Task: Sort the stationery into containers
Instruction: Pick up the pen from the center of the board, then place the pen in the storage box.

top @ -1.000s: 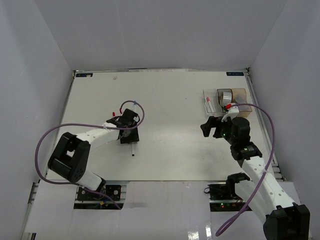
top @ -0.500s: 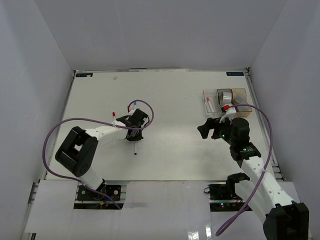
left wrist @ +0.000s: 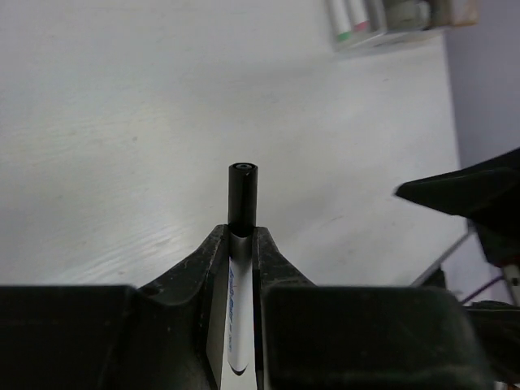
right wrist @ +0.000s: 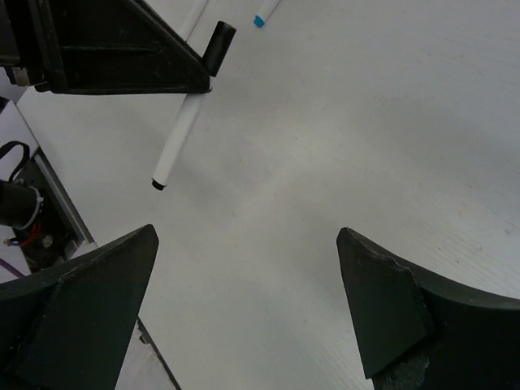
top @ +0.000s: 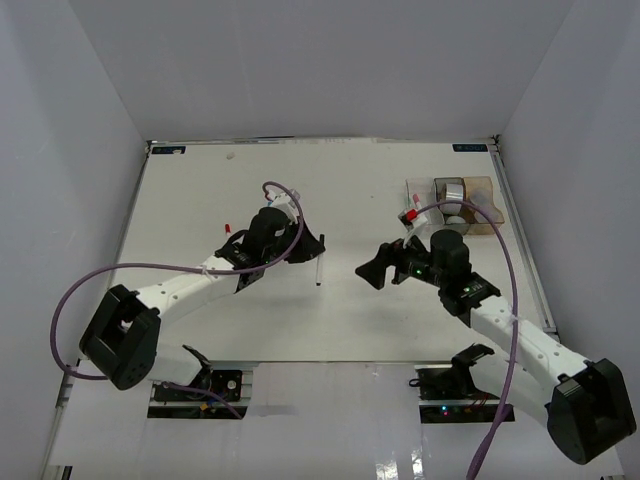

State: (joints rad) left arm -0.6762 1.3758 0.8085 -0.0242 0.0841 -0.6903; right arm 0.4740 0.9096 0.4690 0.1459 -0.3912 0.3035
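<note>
My left gripper point(top: 310, 250) is shut on a white marker pen with a black cap point(top: 318, 272) and holds it above the table near the middle. In the left wrist view the pen point(left wrist: 242, 195) sticks out between the closed fingers. My right gripper point(top: 375, 270) is open and empty, just right of the pen. The right wrist view shows the held pen point(right wrist: 180, 138) ahead of the gripper point(right wrist: 246, 234). The three joined bins point(top: 452, 178) stand at the back right, with pens in the clear one point(top: 418, 205) and a tape roll point(top: 450, 190) in the grey one.
A blue-capped pen point(right wrist: 262, 18) lies on the table beyond the left gripper. A red-capped pen point(top: 228, 230) lies beside the left arm. The bins also show at the top of the left wrist view point(left wrist: 357, 24). White walls enclose the table.
My left gripper has lifted the black-capped pen off the table and carried it right, toward the middle. My right gripper has moved left to meet it, jaws open.
</note>
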